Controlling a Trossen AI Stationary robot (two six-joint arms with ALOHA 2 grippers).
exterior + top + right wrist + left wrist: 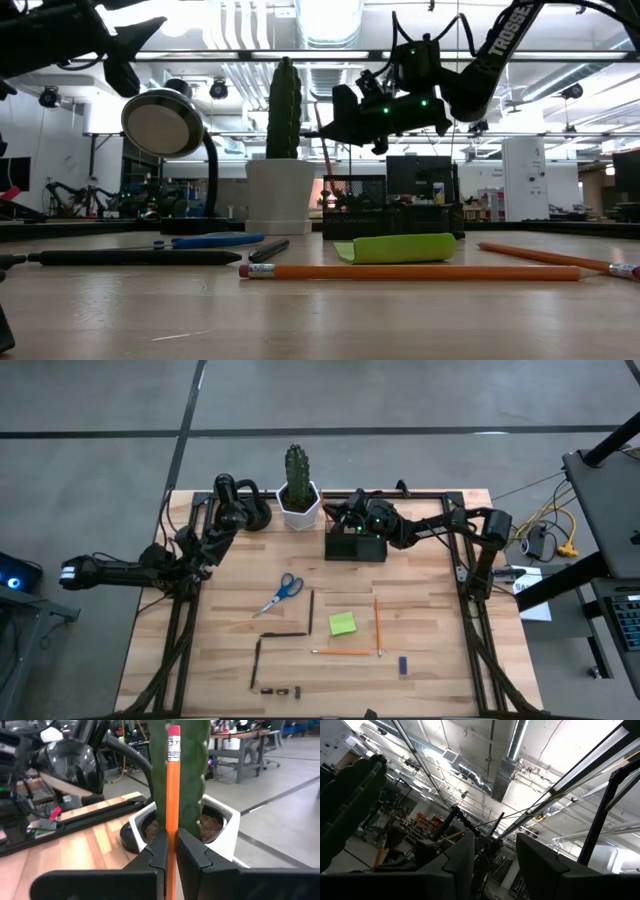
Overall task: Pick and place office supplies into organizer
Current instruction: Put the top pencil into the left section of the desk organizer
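Note:
My right gripper [171,851] is over the dark organizer [355,546], level, facing the cactus pot [298,500], and shut on an orange pencil [173,785]. The pencil stands nearly upright, eraser end [173,735] up. In the low view it [325,155] slants down behind the organizer's rim [395,215], and its lower end is hidden. My left gripper [492,865] waits open at the table's left, pointing up. Blue-handled scissors [283,592], a lime-green pad [342,623], two more pencils [378,625], dark pens [311,610], a blue block [403,665] and black clips [280,689] lie on the table. My right gripper pinches the pencil's shaft [172,837] between its two fingers, below the eraser end. The fingers come level from the table's right and lie across the pencil. The pencil stands nearly upright in the hold. Whether its lower end touches the organizer cannot be told.
The white pot with the tall cactus [283,110] stands just left of the organizer. A black rounded gadget [245,505] on a curved neck sits left of the pot. Black frame rails [470,610] run along the table's sides.

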